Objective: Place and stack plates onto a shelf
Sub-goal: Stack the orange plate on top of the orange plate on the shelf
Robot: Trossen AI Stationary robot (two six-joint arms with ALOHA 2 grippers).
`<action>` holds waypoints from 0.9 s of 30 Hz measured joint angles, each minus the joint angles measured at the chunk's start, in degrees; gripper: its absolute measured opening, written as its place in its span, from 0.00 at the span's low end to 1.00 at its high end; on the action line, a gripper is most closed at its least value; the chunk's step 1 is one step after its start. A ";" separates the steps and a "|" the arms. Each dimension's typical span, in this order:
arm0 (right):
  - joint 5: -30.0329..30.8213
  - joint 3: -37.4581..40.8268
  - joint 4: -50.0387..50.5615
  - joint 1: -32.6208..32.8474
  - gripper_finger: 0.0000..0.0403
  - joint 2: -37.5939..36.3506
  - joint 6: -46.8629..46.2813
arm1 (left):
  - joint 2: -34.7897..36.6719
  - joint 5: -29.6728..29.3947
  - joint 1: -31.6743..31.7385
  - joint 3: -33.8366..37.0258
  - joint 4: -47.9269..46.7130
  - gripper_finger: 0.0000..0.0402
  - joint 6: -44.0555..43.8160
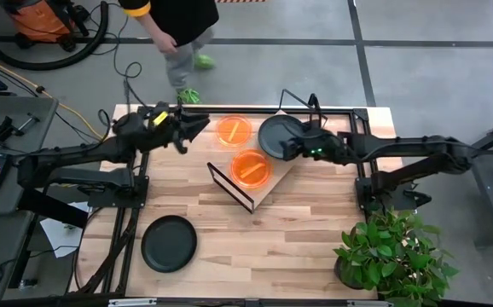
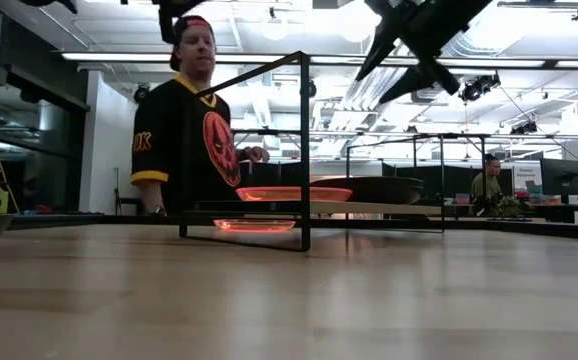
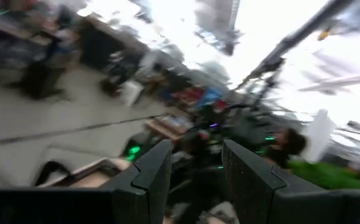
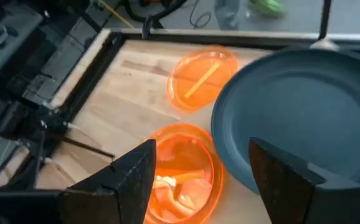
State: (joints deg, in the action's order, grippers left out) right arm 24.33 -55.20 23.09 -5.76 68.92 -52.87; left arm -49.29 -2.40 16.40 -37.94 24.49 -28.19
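The shelf (image 1: pixel 274 182) stands at mid-table, turned askew. A translucent orange plate (image 1: pixel 251 168) and a dark plate (image 1: pixel 274 135) rest side by side on its board. A second orange plate (image 1: pixel 234 130) lies on the tabletop beyond the shelf, and another dark plate (image 1: pixel 169 243) lies on the table at the near left. My right gripper (image 4: pixel 198 186) hovers open above the shelf, over the seam between the dark plate (image 4: pixel 298 112) and the orange plate (image 4: pixel 186 171). My left gripper (image 3: pixel 195 177) is raised at the far left, open and empty.
A person (image 2: pixel 194 130) stands just behind the table's far edge. A potted plant (image 1: pixel 391 251) sits at the near right corner. A black frame rail (image 1: pixel 332 109) runs along the far edge. Bare tabletop (image 1: pixel 263 247) lies between the shelf and the near edge.
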 joint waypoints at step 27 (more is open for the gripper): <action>2.42 0.02 8.69 2.04 0.59 -3.56 -5.82 | -47.91 -0.49 22.49 -21.94 -46.23 0.33 -10.45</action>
State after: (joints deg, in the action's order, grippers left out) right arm 26.76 -55.18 31.78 -3.72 65.36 -58.70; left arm -97.21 -2.89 38.89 -59.88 -21.74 -38.64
